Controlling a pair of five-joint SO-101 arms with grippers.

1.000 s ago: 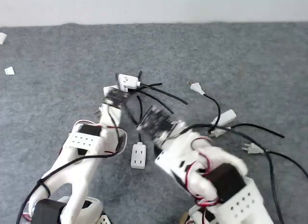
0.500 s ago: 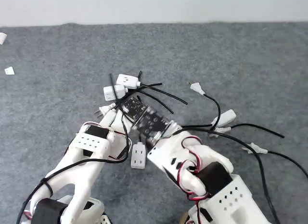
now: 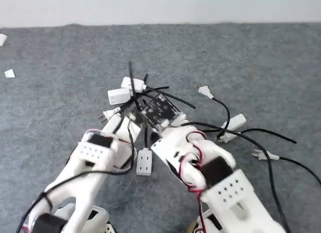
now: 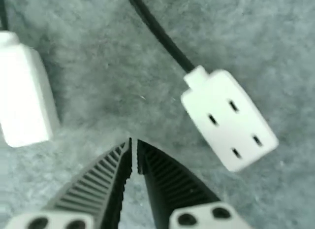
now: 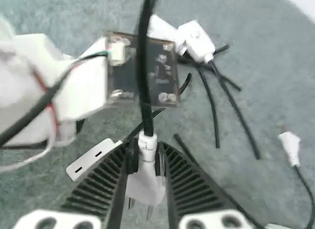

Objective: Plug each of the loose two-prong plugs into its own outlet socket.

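Observation:
My right gripper (image 5: 143,166) is shut on a white two-prong plug (image 5: 145,182), whose black cable (image 5: 143,66) rises away from the fingers. In the high view that gripper (image 3: 136,110) sits just short of two white outlet sockets (image 3: 133,83) (image 3: 119,96), and the cable (image 3: 131,77) stands up over them. My left gripper (image 4: 133,144) is shut on nothing, low over the carpet. A white socket (image 4: 229,118) on a black cord lies just off its tips, a second white block (image 4: 22,96) to the other side. In the high view the left gripper (image 3: 120,124) is beside the right one.
Another socket (image 3: 144,161) lies between the two arms and one more (image 3: 235,123) at the right. Loose plugs (image 3: 204,91) (image 3: 263,154) (image 3: 106,114) lie on the grey carpet (image 3: 251,57) among tangled black cords (image 3: 170,97). The far carpet is open.
My right arm has swung left and forward with the plug, up to the two far sockets; the cable now stands upright. The left arm has shifted only slightly.

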